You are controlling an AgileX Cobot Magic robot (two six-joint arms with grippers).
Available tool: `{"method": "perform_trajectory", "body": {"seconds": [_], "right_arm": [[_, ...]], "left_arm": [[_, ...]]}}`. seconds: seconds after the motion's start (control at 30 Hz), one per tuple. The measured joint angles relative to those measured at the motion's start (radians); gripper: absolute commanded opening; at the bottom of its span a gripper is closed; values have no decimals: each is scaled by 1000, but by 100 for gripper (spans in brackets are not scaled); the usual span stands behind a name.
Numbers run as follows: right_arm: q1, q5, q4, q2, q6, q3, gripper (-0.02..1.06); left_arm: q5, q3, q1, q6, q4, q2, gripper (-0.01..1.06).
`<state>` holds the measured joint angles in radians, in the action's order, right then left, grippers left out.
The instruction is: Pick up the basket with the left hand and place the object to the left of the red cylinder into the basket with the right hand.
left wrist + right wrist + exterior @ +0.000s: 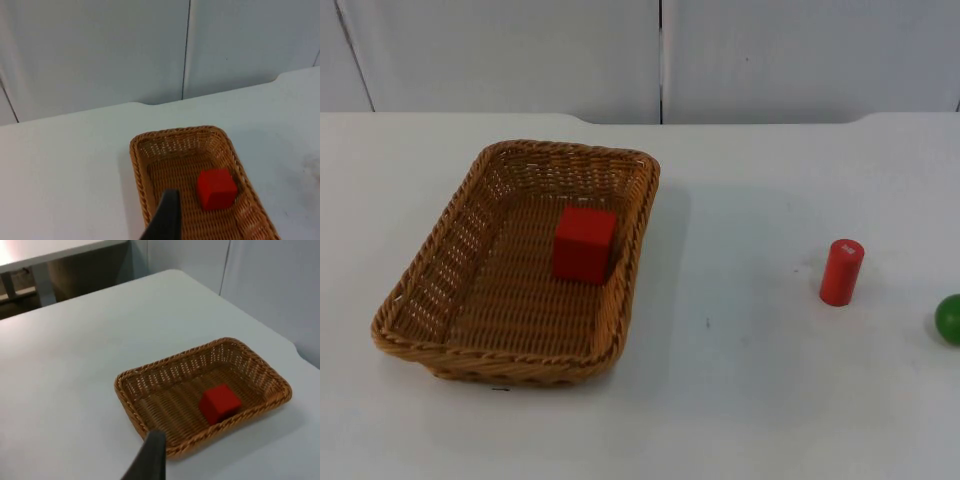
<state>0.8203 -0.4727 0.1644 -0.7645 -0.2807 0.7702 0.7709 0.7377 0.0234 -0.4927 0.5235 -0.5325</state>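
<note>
A brown wicker basket (440, 265) rests on the white table, left of the middle. A red cube (585, 243) lies inside it, close to its right wall. The same basket (142, 170) and cube (216, 188) lie below my left gripper (164, 220), which hangs back from the basket's short end and holds nothing. My right gripper (150, 457) waits above the table beside the basket (150, 427), apart from it, with the cube (220, 403) beyond. A red cylinder (841, 271) stands upright at the table's right.
A green round object (949, 319) sits at the right edge of the top view, right of the cylinder. Bare white table (750, 340) lies between basket and cylinder. The grey partition wall (660, 55) closes the far side.
</note>
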Motion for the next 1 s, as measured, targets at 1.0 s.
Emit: {"method": "perform_trajectory", "body": {"seconds": [1.0], "right_arm": [[0, -290, 0, 537, 105, -200, 84]], "left_arm": [[155, -121, 0, 34, -67, 340, 79]]}}
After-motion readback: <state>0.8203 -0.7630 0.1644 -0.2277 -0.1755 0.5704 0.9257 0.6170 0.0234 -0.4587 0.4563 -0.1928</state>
